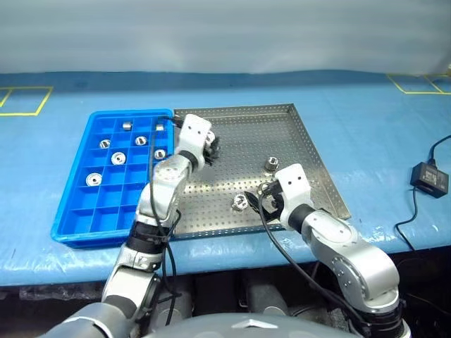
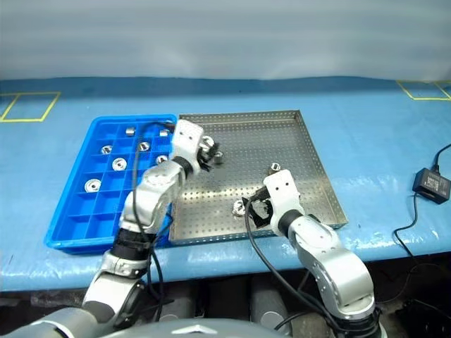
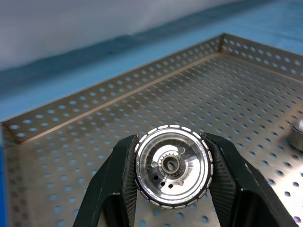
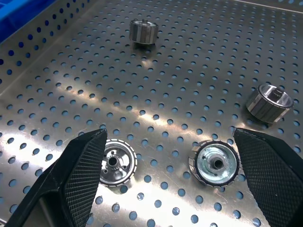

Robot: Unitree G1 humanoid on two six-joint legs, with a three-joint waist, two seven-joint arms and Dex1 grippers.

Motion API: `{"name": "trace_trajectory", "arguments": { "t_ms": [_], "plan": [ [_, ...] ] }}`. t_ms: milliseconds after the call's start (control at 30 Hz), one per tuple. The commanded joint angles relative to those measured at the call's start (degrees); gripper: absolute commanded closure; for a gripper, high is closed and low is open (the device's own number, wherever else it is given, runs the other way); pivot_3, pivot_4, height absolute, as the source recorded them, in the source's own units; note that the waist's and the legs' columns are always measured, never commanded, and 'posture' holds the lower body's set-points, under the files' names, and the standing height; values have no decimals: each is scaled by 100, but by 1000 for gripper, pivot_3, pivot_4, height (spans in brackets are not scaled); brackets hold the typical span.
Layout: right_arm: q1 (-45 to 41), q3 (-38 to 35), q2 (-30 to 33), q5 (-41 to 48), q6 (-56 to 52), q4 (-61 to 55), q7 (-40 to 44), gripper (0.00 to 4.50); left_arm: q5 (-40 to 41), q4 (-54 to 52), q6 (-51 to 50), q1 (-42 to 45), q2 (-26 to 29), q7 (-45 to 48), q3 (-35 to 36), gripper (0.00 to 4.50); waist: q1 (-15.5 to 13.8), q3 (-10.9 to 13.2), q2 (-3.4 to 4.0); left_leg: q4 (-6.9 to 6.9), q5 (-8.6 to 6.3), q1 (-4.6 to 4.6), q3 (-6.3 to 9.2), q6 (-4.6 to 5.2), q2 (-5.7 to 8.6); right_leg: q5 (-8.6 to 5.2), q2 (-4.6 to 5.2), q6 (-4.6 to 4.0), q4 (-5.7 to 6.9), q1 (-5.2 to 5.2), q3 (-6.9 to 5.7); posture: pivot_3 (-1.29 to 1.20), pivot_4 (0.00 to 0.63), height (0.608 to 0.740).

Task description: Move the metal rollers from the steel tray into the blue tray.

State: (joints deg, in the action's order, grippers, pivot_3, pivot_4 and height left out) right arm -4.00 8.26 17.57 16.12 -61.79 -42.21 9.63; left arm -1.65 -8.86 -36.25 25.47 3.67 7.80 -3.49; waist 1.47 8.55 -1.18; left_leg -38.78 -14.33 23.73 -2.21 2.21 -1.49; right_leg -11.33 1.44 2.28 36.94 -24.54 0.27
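currently left pincer (image 3: 171, 170) clamped on a shiny ribbed metal roller (image 3: 173, 166) above the perforated steel tray (image 1: 303, 141); right pincer (image 4: 165, 179) spread apart over two rollers (image 4: 215, 163).

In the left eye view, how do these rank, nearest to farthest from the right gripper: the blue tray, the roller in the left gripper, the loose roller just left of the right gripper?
1. Loose roller, on the steel tray beside the right gripper.
2. Held roller, in the left gripper, up-left.
3. Blue tray, farthest left.
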Motion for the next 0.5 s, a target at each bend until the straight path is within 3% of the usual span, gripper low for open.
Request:
{"name": "trace_trajectory", "arguments": {
  "t_ms": [33,267,500],
  "plan": [
    [-233,124,20,37,98,44,141,0,-438,-1062,-191,-445,40,-695,310,2749,-37,0,-1,0,0,0,1,0,0,0,0,0,1,0,-2,36,150,740],
    [-608,729,200,-26,433,330,608,0,-1102,-2331,-917,-1529,80,-1274,338,2749,-197,2,-3,-3,-1,2,2,2,5,-7,5,-11,-4,3,-6,97,150,740],
    [-766,965,189,-39,606,552,788,0,-1459,-2808,-1459,-2166,-216,-1749,620,2749,-337,2,-4,-5,-1,2,4,3,2,-17,5,-27,-2,3,-10,148,150,740]
  ]
}}
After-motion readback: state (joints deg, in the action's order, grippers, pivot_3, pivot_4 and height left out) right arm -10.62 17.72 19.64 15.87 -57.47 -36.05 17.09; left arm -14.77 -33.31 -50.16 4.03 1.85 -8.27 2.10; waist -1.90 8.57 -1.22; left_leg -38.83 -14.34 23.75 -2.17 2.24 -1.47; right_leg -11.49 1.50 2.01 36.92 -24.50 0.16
